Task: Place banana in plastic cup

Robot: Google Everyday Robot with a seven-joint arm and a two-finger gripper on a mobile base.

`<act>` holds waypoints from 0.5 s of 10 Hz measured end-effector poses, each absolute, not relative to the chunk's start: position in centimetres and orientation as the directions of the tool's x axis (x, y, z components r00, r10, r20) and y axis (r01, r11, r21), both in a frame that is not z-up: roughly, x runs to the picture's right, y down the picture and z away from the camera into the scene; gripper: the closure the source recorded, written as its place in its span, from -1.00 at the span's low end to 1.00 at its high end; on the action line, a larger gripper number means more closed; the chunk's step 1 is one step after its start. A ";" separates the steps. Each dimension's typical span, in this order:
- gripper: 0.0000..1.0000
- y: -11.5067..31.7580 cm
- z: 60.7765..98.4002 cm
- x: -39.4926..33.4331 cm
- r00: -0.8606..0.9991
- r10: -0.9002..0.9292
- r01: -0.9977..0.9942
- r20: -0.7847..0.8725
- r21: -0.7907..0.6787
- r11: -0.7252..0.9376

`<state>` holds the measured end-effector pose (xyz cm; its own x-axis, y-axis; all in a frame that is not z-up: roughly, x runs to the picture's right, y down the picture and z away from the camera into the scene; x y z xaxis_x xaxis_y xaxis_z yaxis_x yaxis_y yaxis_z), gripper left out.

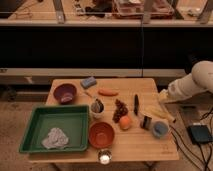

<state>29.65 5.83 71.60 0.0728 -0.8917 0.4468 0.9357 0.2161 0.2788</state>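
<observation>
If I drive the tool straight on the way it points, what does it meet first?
The tool, shut, hangs over the right edge of the table, pointing left and down. It already holds the banana; depth is unclear, but it may go on toward the dark utensil.

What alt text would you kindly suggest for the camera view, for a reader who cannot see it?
The robot's shut gripper hovers at the right edge of the table, holding the banana near the light-blue plastic cup. A carrot and a green tray sit further left.
</observation>
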 end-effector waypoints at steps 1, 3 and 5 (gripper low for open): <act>1.00 7.0 72.6 30.6 0.090 -0.874 0.938 0.477 0.253 0.235; 1.00 8.0 72.8 30.7 0.071 -0.867 0.945 0.493 0.246 0.217; 1.00 8.4 71.2 30.3 0.046 -0.865 0.945 0.499 0.258 0.199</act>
